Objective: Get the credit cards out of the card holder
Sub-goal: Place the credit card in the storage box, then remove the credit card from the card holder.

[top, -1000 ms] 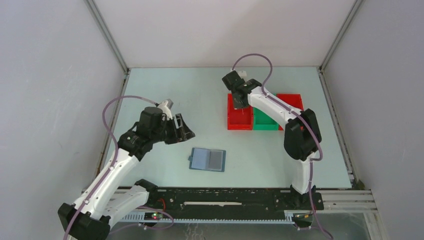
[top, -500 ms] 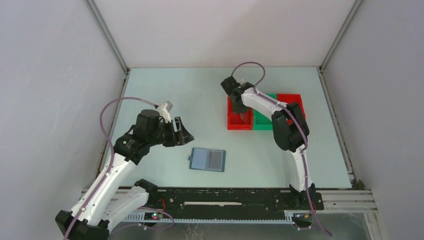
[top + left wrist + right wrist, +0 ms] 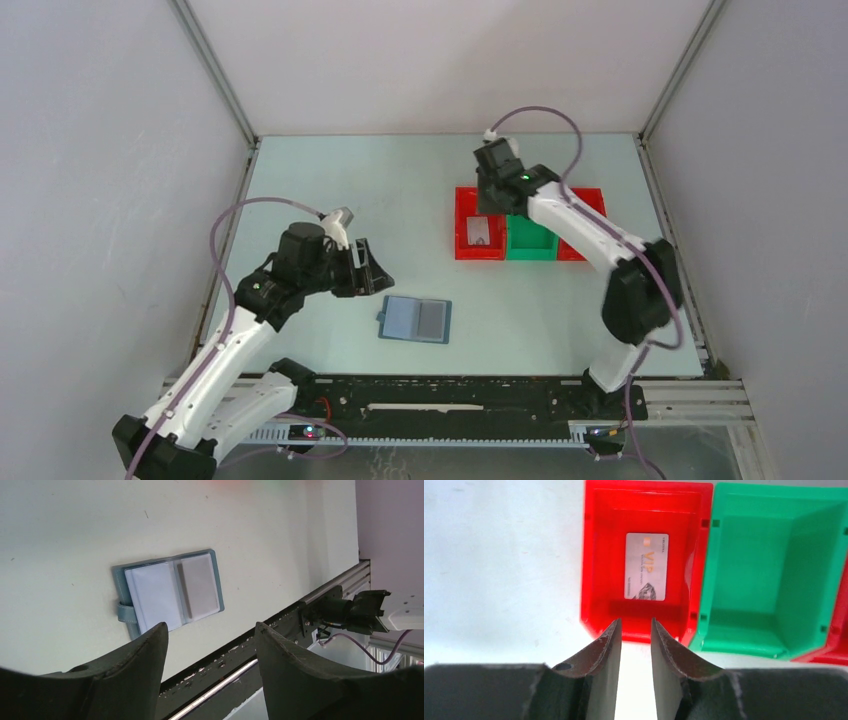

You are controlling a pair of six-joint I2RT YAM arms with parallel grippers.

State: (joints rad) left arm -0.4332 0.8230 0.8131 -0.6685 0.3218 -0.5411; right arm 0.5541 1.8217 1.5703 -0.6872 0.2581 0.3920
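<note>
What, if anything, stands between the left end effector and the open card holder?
Nothing visible does. The left end effector hangs open and empty above the table. The card holder lies spread open just beyond its fingertips, with only bare table surface between them.

The left arm [image 3: 232, 342] bends inward, left gripper [image 3: 211, 627] spread wide; the right arm [image 3: 587, 231] reaches far forward, right gripper [image 3: 635, 622] narrowly parted, both empty.

Setting: robotics lab test cell. Evidence: pale mint flat tabletop [image 3: 400, 180] boxed in by plain grey panel walls [image 3: 100, 150] on aluminium corner struts [image 3: 213, 75]; white-and-black jointed left arm [image 3: 230, 340] and matching right arm [image 3: 590, 235] bolted to a black perforated base rail [image 3: 450, 395].
</note>
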